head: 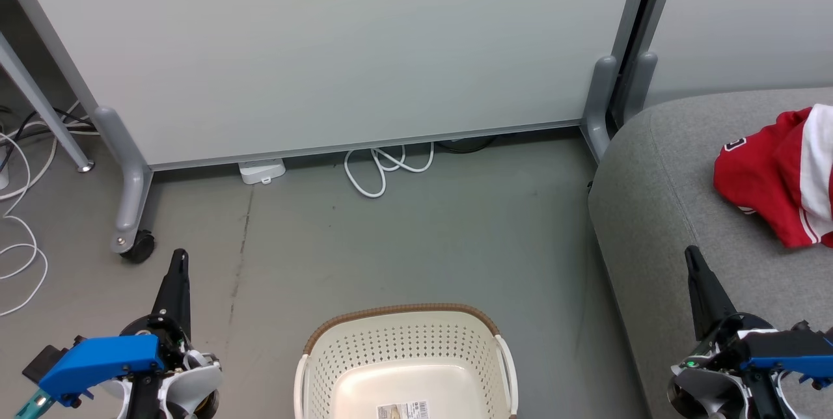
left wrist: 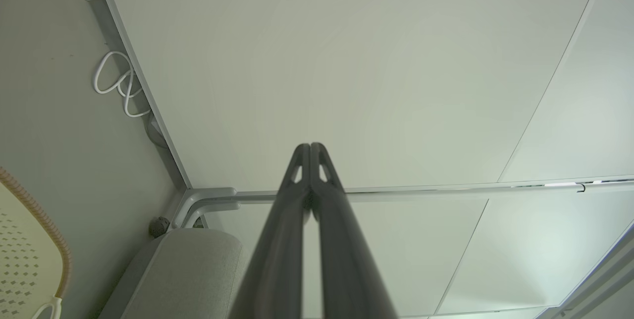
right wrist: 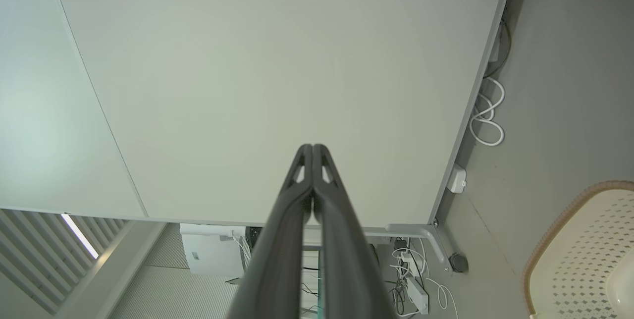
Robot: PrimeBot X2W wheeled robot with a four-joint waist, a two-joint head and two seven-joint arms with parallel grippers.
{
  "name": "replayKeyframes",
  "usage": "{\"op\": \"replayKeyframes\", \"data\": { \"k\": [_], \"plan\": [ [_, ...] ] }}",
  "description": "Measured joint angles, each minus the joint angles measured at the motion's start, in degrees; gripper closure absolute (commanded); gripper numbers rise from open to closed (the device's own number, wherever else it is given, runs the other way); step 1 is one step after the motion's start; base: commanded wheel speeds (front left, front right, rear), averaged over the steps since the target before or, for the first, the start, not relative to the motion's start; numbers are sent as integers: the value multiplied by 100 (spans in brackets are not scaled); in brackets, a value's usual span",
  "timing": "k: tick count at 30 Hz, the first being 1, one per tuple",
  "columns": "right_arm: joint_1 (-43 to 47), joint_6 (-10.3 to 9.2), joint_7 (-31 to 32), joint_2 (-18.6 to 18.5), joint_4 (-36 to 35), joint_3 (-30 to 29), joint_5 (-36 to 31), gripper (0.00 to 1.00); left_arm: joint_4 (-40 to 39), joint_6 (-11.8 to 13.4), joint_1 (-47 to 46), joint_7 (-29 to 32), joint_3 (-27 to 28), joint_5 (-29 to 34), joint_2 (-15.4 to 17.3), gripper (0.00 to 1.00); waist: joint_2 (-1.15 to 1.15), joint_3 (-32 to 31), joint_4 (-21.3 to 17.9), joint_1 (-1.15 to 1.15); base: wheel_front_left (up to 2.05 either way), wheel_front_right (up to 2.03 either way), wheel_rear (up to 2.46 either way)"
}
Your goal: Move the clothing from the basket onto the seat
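Cream-white perforated oval plastic laundry basket (head: 403, 341) on floor, bottom bare with barcode sticker (head: 403, 410) showing; near end cut off by frame. Red-and-white sports-jersey clothing (head: 774, 178) heaped on large light-grey fabric sofa seat (head: 651, 211), partly out of frame, piece count unclear. Both clenched, holding nothing: left hand (head: 179, 256), right hand (head: 691, 251). Judgement: transfer looks done, nothing obvious left
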Motion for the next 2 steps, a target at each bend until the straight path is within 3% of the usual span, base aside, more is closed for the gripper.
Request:
{"op": "replayKeyframes", "data": {
  "k": [2],
  "plan": [
    [0,0,0,0,0,0,0,100,0,0,0,0,0,0,0,100,0,0,0,0,0,0,0]
  ]
}}
